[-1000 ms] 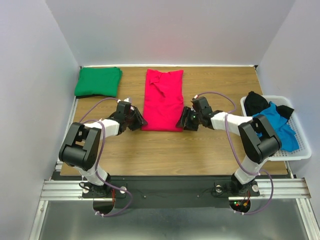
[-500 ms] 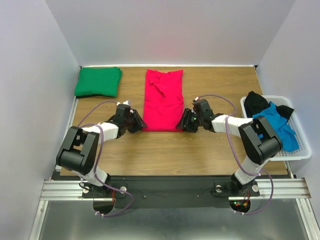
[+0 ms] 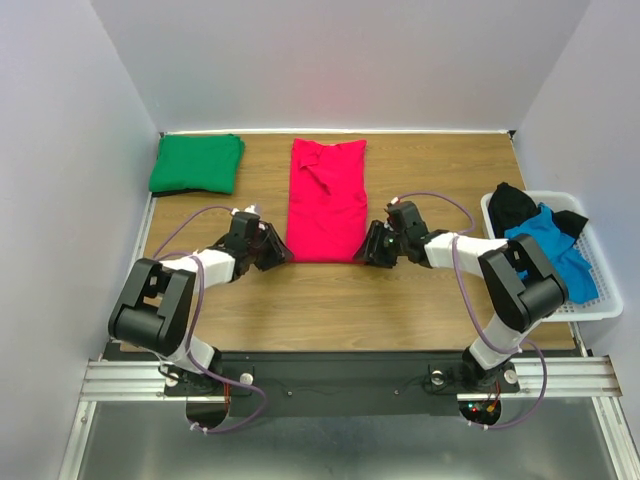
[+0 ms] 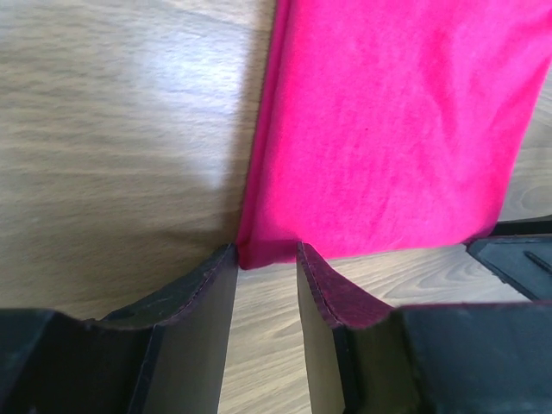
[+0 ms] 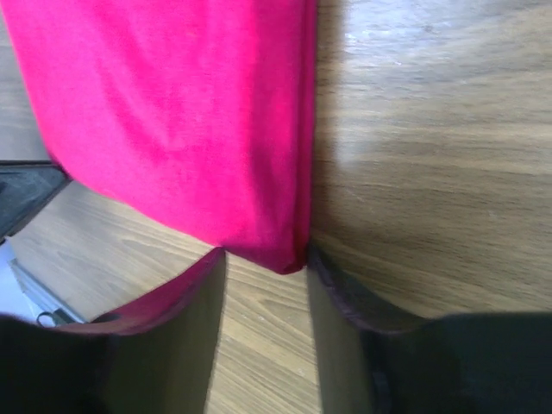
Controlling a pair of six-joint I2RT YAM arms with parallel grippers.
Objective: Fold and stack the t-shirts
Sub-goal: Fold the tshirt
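A crimson red t-shirt (image 3: pixel 326 200), folded into a long strip, lies flat mid-table. My left gripper (image 3: pixel 283 252) is open at its near left corner. In the left wrist view that corner of the red shirt (image 4: pixel 388 129) sits between the tips of the gripper (image 4: pixel 266 254). My right gripper (image 3: pixel 364 252) is open at the near right corner. In the right wrist view the red shirt (image 5: pixel 172 112) has its corner between the tips of the gripper (image 5: pixel 263 259). A folded emerald green t-shirt (image 3: pixel 196 163) lies at the back left. The bright blue t-shirt (image 3: pixel 555 250) and the black t-shirt (image 3: pixel 512 205) are crumpled in the basket.
A white slatted plastic basket (image 3: pixel 600 312) stands at the right table edge. Grey walls close in the table on the left, back and right. Bare wood (image 3: pixel 330 310) lies between the red shirt and the arm bases.
Both grippers have barely moved, staying at the red shirt's two near corners. The shirts have not moved.
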